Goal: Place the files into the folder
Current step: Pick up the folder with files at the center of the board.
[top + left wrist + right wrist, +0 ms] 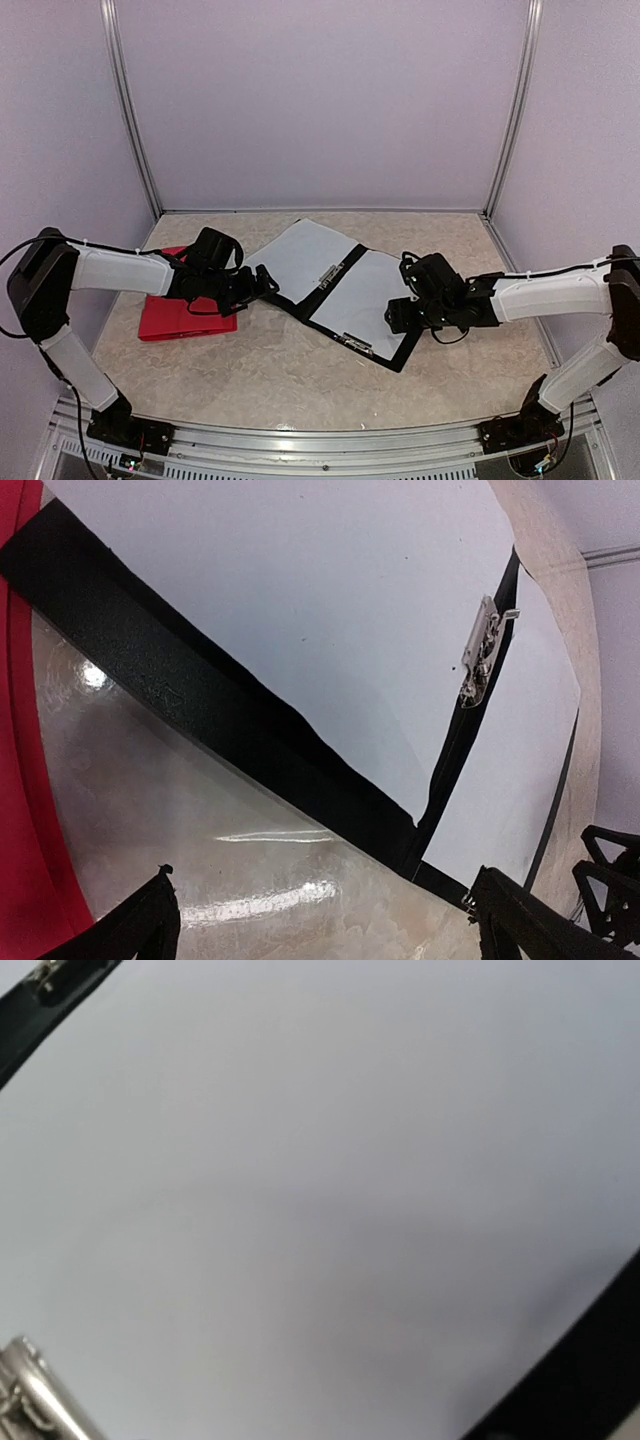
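An open black folder (341,274) lies flat in the middle of the table, with a metal clip (479,658) on its spine. White files cover both halves: one sheet (296,255) on the left, another (356,300) on the right. My left gripper (262,283) hangs low at the folder's left corner. Its fingers (150,925) are spread wide and open over bare table, with nothing between them. My right gripper (393,316) sits low over the right sheet (320,1180) near the folder's right edge. Its fingers do not show in the right wrist view.
A red folder (185,318) lies under my left arm at the table's left side, its edge (14,780) close to my left finger. A second clip (357,342) sits at the black folder's near edge. The enclosure walls stand at the back and sides.
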{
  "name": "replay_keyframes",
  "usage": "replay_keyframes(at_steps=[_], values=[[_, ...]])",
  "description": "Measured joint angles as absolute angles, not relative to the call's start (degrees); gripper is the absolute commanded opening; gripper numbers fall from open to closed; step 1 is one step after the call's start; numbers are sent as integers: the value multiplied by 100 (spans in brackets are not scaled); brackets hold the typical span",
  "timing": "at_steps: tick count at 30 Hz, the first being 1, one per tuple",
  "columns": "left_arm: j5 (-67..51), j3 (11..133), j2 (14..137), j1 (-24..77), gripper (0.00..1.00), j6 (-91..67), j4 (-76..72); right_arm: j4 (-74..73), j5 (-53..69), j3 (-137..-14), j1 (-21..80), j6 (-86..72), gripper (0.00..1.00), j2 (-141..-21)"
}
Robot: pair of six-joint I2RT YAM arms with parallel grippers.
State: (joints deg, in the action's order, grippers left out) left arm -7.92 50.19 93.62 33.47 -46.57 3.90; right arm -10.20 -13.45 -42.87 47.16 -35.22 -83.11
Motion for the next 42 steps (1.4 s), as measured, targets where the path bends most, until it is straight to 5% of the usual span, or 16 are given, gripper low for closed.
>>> replay_keyframes(at_steps=[13, 26, 33, 42], values=[[-1096, 4676, 9957, 3087, 98, -5994, -976, -220, -921, -5135, 4536, -2810, 69, -9507], [-1090, 4211, 10700, 3065, 82, -7083, -3487, 462, -381, -5299, 4289, -2512, 65, -10348], [-1120, 4147, 11391, 3065, 61, -7535, -4919, 635, -226, -5297, 4257, -2482, 63, -10541], [-1087, 4355, 11465, 3076, 32, -7100, -4480, 681, -128, -5295, 4257, -2443, 60, -10541]])
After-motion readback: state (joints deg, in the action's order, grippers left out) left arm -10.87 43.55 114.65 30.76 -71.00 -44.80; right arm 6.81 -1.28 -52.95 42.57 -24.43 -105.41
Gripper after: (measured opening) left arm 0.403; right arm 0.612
